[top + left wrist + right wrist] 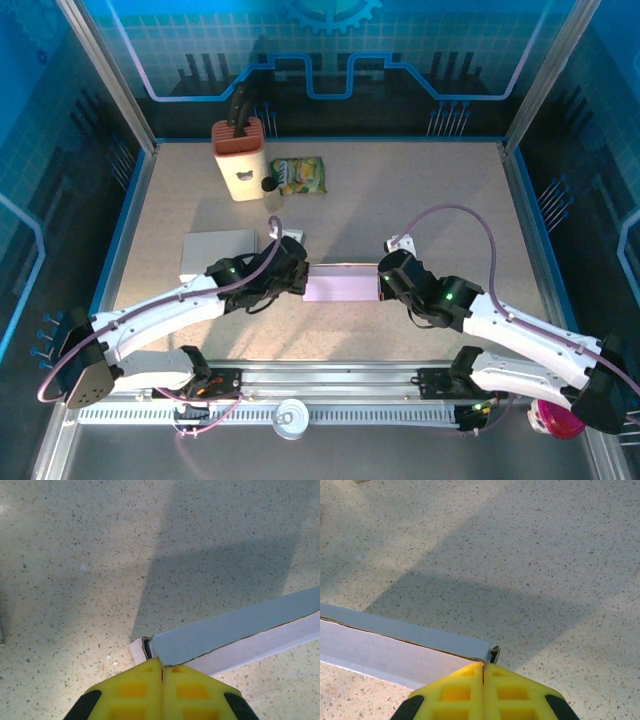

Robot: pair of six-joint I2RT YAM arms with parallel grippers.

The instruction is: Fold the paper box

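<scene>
Paper box point(342, 283) lengthwise left to right — both jaws tight on its opposite ends.

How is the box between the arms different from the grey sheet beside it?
The box looks pale lilac; the sheet is grey. The box has a raised wall; the sheet lies flat. The left gripper and right gripper pinch the box's ends; the sheet lies free. Both are rectangles.
</scene>
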